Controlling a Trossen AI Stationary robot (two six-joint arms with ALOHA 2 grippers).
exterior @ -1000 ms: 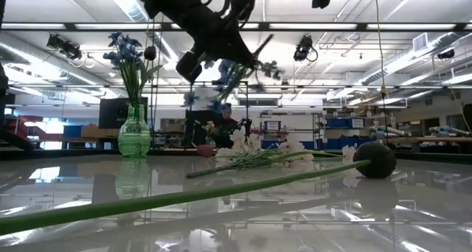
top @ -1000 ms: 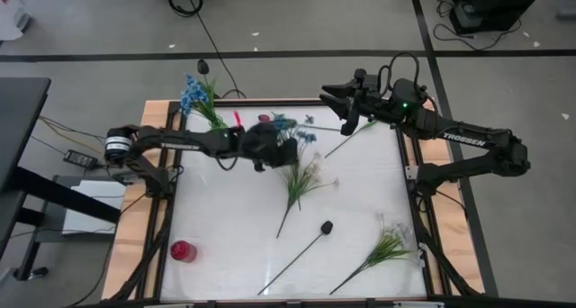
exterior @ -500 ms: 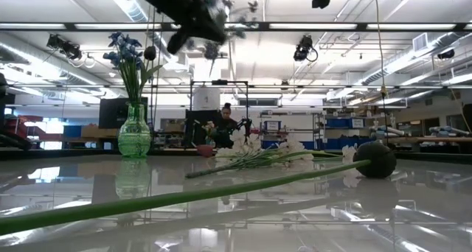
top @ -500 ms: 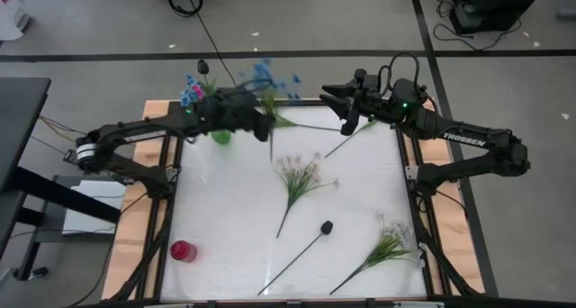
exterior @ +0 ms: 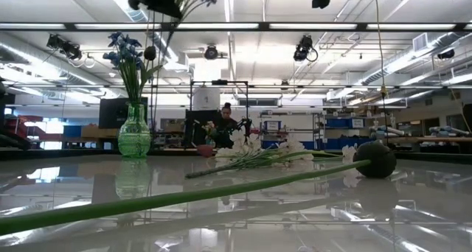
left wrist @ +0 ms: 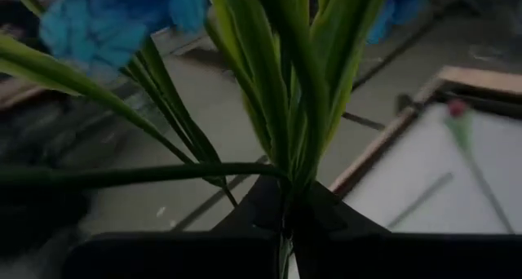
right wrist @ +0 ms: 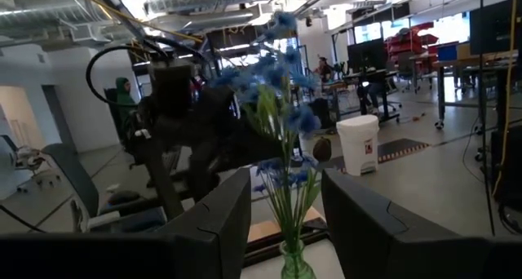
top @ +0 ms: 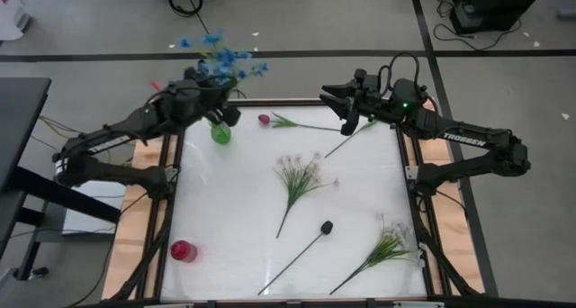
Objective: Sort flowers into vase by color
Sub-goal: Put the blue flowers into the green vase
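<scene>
My left gripper (top: 209, 99) is high over the table's far left corner, shut on a blue flower sprig (top: 221, 59) just above the green glass vase (top: 220, 132). In the low view the vase (exterior: 134, 134) stands upright with blue flowers (exterior: 124, 49) in it. On the table lie a pink-red tulip (top: 265, 120), a white sprig (top: 301, 176), a blackish bud (top: 327, 227) on a long stem, and another white sprig (top: 389, 245). My right gripper (top: 335, 99) hangs open above the far edge, touching nothing. My left gripper pinches the blue sprig's green stem (left wrist: 287, 220) between its two fingers, just below the leaves. The leaves (left wrist: 277, 83) and blue blossoms (left wrist: 106, 22) fan out ahead of the fingertips. The sprig is lifted clear, above the green vase.
A small red vase (top: 183, 250) stands near the table's near left corner. A bare green stem (top: 351, 139) lies under my right arm. Wooden frame rails (top: 151, 110) border the white table top. A person (exterior: 225, 119) shows far behind the table.
My left gripper, shut on the blue sprig, has risen and swung from the far middle of the table toward the far left corner, ending over the green vase. The sprig went with it, and its blossoms now reach past the far edge.
</scene>
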